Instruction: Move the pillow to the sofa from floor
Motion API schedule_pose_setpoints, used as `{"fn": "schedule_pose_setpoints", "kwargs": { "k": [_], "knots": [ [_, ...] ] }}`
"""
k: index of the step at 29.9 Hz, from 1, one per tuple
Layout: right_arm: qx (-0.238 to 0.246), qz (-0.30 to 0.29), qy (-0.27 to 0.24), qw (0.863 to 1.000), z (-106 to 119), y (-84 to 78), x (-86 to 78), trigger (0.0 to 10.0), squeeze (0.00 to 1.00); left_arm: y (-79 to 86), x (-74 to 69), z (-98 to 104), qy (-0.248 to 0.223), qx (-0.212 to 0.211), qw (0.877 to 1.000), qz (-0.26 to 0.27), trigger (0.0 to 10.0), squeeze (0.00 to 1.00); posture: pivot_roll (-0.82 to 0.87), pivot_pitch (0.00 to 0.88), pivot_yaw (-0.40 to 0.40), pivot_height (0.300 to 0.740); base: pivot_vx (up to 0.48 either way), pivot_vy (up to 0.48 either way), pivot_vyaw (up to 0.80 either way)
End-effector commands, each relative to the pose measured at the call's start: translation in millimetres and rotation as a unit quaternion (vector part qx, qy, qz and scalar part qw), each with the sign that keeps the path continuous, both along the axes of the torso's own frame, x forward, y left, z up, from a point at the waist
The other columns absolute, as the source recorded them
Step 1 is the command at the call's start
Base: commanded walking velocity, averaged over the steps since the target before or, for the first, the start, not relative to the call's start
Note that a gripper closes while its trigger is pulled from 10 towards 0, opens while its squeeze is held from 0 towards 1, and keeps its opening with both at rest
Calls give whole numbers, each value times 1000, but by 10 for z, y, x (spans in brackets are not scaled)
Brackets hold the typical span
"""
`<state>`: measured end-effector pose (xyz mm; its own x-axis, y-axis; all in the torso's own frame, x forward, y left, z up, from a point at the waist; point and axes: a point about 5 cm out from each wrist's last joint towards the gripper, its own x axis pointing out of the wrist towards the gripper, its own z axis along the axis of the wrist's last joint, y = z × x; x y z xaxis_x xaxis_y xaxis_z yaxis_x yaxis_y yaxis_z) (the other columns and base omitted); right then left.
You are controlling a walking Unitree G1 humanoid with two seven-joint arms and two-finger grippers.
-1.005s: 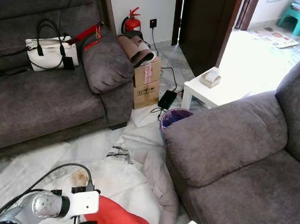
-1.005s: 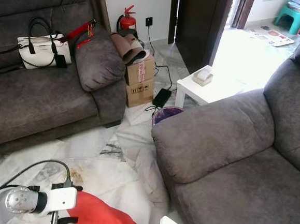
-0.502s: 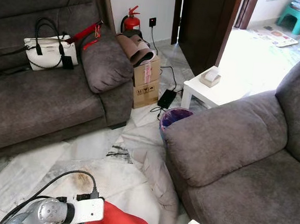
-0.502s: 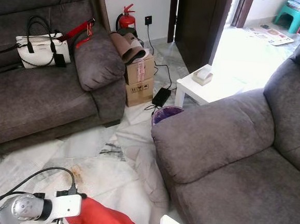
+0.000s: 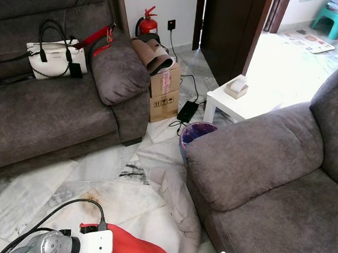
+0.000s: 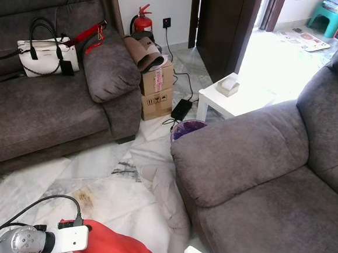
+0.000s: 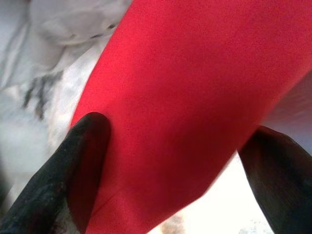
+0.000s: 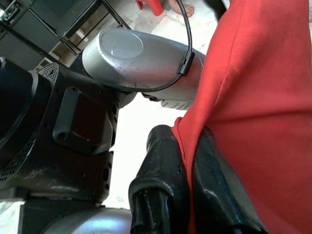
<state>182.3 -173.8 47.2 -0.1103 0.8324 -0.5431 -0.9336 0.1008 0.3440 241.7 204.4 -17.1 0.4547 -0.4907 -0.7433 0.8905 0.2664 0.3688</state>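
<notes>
The left gripper (image 7: 175,165) has its 2 black fingers (image 7: 73,170) spread wide around the red pillow (image 7: 195,97). In the right wrist view, the right gripper (image 8: 187,180) is clenched on the pillow's hem. In the left eye view, the pillow sits at bottom centre, over the marble floor (image 5: 95,167), beside the right-hand sofa (image 5: 260,163).

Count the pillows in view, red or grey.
2. The red fabric pillow is at the bottom of the head views, between both jaws. The grey plush pillow lies on the floor against the right sofa's base. Others may be hidden.
</notes>
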Motion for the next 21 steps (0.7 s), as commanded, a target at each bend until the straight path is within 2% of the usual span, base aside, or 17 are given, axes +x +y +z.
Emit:
{"fn": "schedule_pose_setpoints", "kwargs": {
  "k": [1,4,13,14,21],
  "knots": [
    [43,27,-7,999,119,78,-30,10000,0,141,-30,-23,0,27,999,22,10000,0,-48,151,70,740,0,0,0],
    [41,27,-6,999,127,69,-39,10000,0,152,-20,-13,-2,21,999,31,10000,0,-48,155,64,740,0,0,0],
    [37,26,-6,999,151,46,-38,10000,0,172,-61,-70,-1,46,998,32,10000,0,-65,161,56,740,0,0,0],
    [40,26,-5,999,157,55,-44,10000,0,152,-54,-70,-4,43,999,31,0,0,-64,161,54,740,0,0,0],
    [39,28,-2,999,152,54,-68,10000,0,105,-31,-69,-7,41,999,28,0,0,-66,163,51,740,0,0,0]
  ]
}}
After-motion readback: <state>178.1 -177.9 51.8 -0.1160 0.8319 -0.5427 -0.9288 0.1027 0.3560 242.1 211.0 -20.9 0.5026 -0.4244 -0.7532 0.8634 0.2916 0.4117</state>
